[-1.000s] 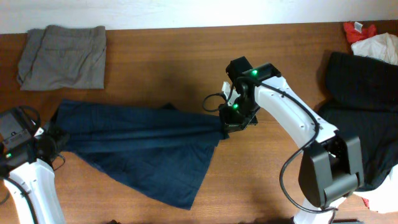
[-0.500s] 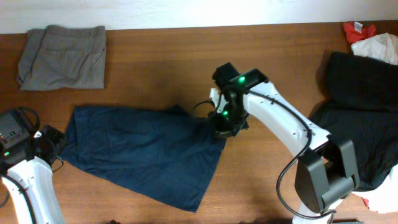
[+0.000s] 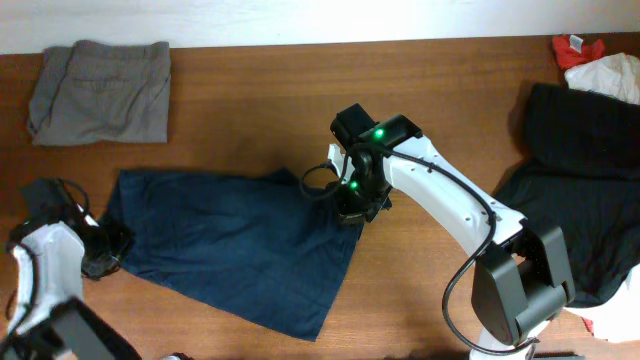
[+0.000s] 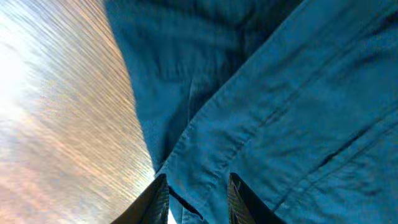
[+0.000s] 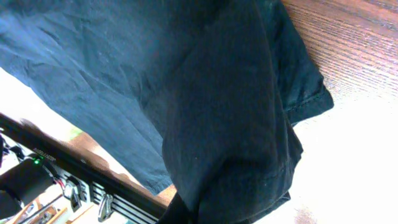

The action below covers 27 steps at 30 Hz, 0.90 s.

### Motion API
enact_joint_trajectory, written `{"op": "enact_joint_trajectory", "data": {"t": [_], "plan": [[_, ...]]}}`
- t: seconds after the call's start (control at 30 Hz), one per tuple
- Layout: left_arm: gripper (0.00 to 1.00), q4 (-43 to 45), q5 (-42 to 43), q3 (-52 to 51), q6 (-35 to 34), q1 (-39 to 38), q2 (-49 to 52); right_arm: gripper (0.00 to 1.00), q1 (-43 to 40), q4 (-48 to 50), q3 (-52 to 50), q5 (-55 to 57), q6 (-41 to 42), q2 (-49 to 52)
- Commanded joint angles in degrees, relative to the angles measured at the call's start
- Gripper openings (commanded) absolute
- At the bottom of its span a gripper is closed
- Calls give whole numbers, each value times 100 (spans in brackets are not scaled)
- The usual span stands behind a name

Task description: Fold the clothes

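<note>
The clothes [image 3: 230,250], a dark navy garment, lie spread flat over the left half of the wooden table [image 3: 260,110]. My right gripper [image 3: 350,203] is shut on their upper right corner, and the bunched navy cloth [image 5: 217,124] covers its fingers in the right wrist view. My left gripper [image 3: 108,252] sits at the garment's left edge. In the left wrist view its two fingertips [image 4: 160,198] stand apart, open, over a seamed hem of the clothes [image 4: 261,106]. The left gripper [image 4: 196,194] pinches nothing.
A folded grey garment [image 3: 100,90] lies at the back left. A big black garment [image 3: 580,180] covers the right end, with white and red cloth [image 3: 600,65] behind it. Bare wood runs along the front right [image 3: 410,300].
My right gripper carried the garment's corner leftward, so the stretched cloth slackened and settled flat. My left gripper opened, let go of the left edge and turned beside it.
</note>
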Motion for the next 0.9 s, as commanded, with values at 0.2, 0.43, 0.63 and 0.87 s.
{"op": "enact_joint_trajectory", "data": {"t": [0.2,0.43,0.63,0.87], "plan": [[48,131,-295,-37,542,28,551,4,-2,-7,98,31,50,-179],[48,240,-387,-120,695,22,675,4,-2,22,98,50,50,-179],[46,459,-44,-376,793,22,710,4,-2,31,98,50,48,-179],[34,492,-59,-337,802,22,708,4,-2,37,98,52,35,-179]]}}
